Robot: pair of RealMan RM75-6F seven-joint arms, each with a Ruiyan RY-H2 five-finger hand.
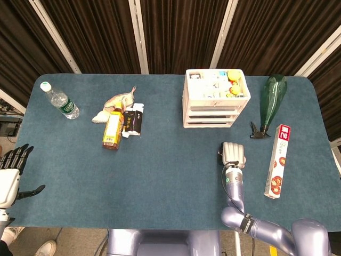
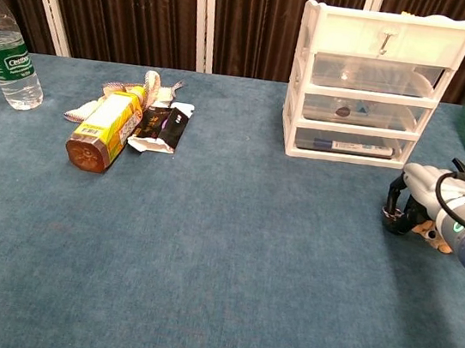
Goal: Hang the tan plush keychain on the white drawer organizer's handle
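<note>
The tan plush keychain lies on the blue table at the right, mostly under my right hand. That hand's fingers curl down around the plush and its dark ring; only a tan edge with one eye shows in the chest view. From the head view the right hand hides the plush entirely. The white drawer organizer stands behind it, with a small handle on its top drawer; from above the organizer shows a filled top tray. My left hand hangs open off the table's left edge.
A green spray bottle and a long red-and-white box lie right of the hand. A yellow bottle, dark snack packets and a water bottle sit at the left.
</note>
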